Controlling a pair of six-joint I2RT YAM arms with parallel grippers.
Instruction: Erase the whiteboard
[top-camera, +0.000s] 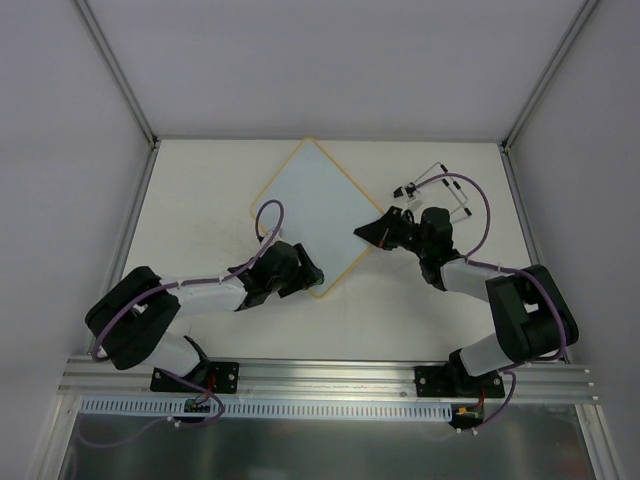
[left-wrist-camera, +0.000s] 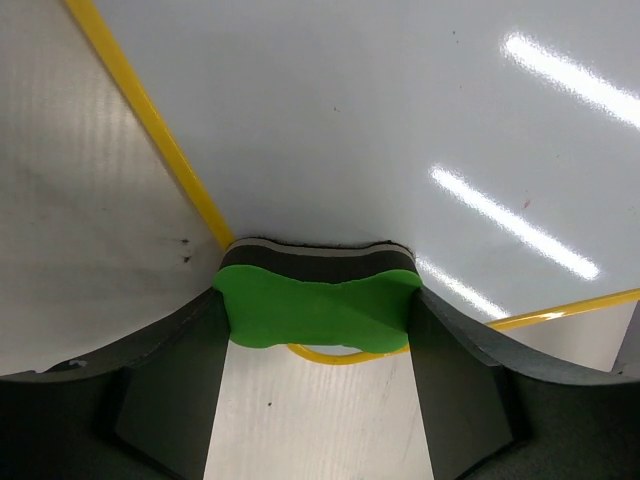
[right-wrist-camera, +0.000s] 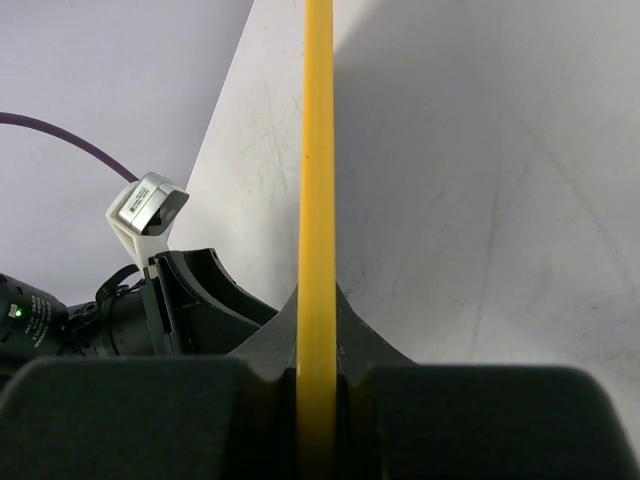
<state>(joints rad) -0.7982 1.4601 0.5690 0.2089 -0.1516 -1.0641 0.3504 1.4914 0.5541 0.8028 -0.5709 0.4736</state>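
Note:
The whiteboard (top-camera: 315, 205) lies as a diamond in the middle of the table, white with a thin yellow frame, and no writing shows on it. My left gripper (top-camera: 303, 272) is shut on a small green eraser (left-wrist-camera: 315, 308), which rests at the board's near corner. The wiped white surface (left-wrist-camera: 400, 120) stretches ahead of it. My right gripper (top-camera: 372, 232) is shut on the board's right edge. The yellow frame (right-wrist-camera: 318, 180) runs straight up between its fingers (right-wrist-camera: 370, 345).
A thin wire frame with black ends (top-camera: 440, 185) lies on the table behind the right gripper. White walls with metal posts close in the table at the back and both sides. The left arm's gripper body (right-wrist-camera: 170, 300) shows left of the frame in the right wrist view.

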